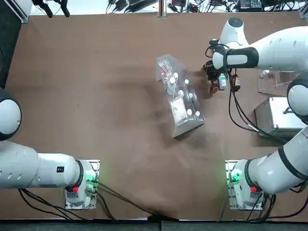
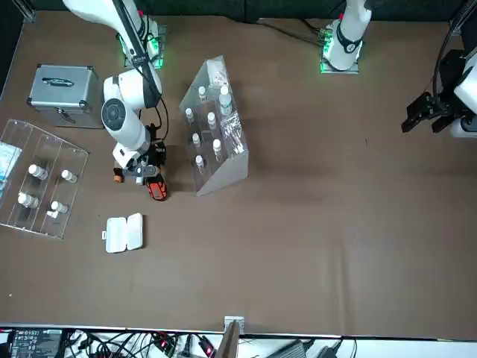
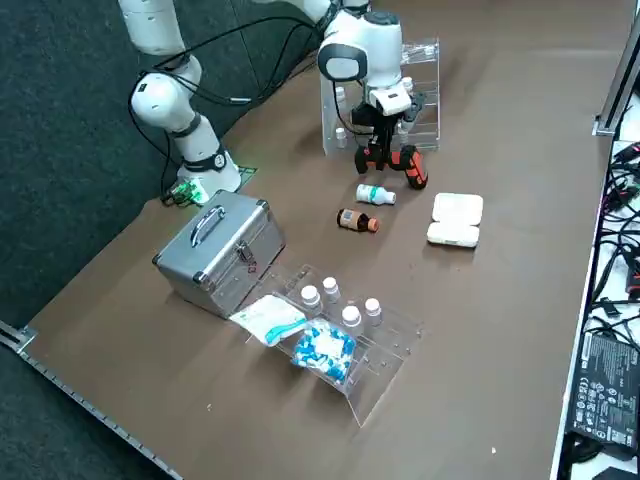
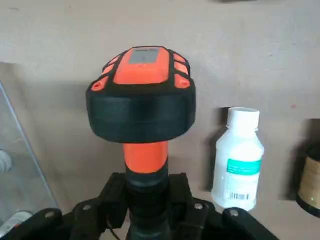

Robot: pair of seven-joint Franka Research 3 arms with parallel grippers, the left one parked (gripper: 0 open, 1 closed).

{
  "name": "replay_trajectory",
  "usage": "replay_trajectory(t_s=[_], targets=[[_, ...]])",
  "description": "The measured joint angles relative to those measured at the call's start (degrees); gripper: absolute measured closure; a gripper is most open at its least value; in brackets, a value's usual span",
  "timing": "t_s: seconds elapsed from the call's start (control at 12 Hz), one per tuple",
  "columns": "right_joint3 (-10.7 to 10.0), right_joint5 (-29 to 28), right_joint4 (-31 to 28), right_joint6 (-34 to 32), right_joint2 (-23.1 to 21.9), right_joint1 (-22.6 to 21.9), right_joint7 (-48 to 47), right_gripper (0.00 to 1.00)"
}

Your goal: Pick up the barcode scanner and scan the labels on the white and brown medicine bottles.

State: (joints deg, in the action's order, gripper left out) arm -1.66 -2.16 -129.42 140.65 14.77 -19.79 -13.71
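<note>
Brown worktop [image 1: 96, 106], matt and bare over most of its span; dark floor beside it and cable clutter along its far edge.

Landmark: the sloped clear vial rack [image 1: 179, 98] at mid-worktop, one of two racks. It carries several white-capped vials; I cannot count them exactly.

Going left to right in the top view from that rack:

- One barcode scanner [image 4: 141, 107], black with an orange end, just beside the rack on my right-arm side. My pincer [image 4: 147, 200] is clamped on its orange-and-black handle, with the chunky head standing out past the fingertips.
- One white medicine bottle [image 4: 238, 160], white cap and bluish-green label with a small barcode, lying on the worktop just beyond the scanner from the rack.
- One brown medicine bottle [image 3: 357, 220], amber with an orange cap, lying just past the white one, farther from the rack.
- One silver metal case [image 3: 220, 252], well apart from the rack, nearer my base.
- The second clear rack [image 3: 350, 340], farthest from the landmark, with four white-capped vials [image 3: 340, 303] and some blue-and-white packets [image 3: 322, 348].
- One white hinged box [image 3: 455, 220], lying open, beyond the bottles towards the far edge.

My right arm reaches forward from its base, elbow raised, wrist bent down over the scanner.
</note>
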Motion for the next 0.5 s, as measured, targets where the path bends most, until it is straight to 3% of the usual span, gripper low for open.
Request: replay_trajectory(t_s=[0.5], targets=[[0.0, 0.0, -0.4, 2.5, 1.5, 0.0, -1.0, 0.58]])
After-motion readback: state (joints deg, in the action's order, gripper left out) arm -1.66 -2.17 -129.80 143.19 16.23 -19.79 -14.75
